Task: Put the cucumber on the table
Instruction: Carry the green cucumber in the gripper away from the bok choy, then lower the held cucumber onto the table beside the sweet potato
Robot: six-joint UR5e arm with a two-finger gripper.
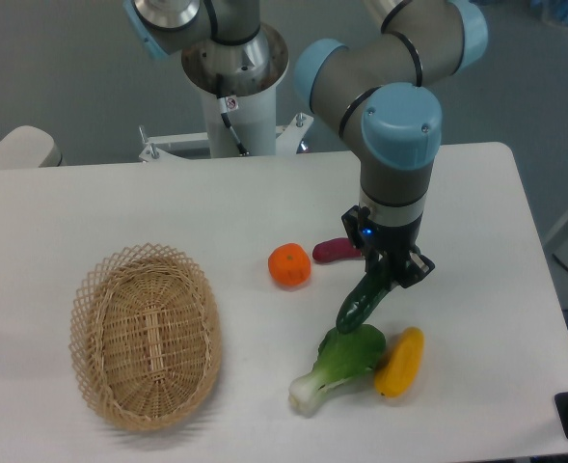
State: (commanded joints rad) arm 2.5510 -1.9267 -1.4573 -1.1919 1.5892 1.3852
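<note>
The dark green cucumber (362, 302) hangs tilted from my gripper (388, 273), which is shut on its upper end. Its lower tip points down-left, just above the leafy top of the bok choy (339, 362). Whether the tip touches the bok choy I cannot tell. The white table (216, 212) lies below, with the arm reaching down from the back right.
An orange (290, 265) lies left of the gripper. A purple vegetable (337, 250) lies behind it, partly hidden by the gripper. A yellow vegetable (400, 362) lies next to the bok choy. An oval wicker basket (145, 333) stands at the front left.
</note>
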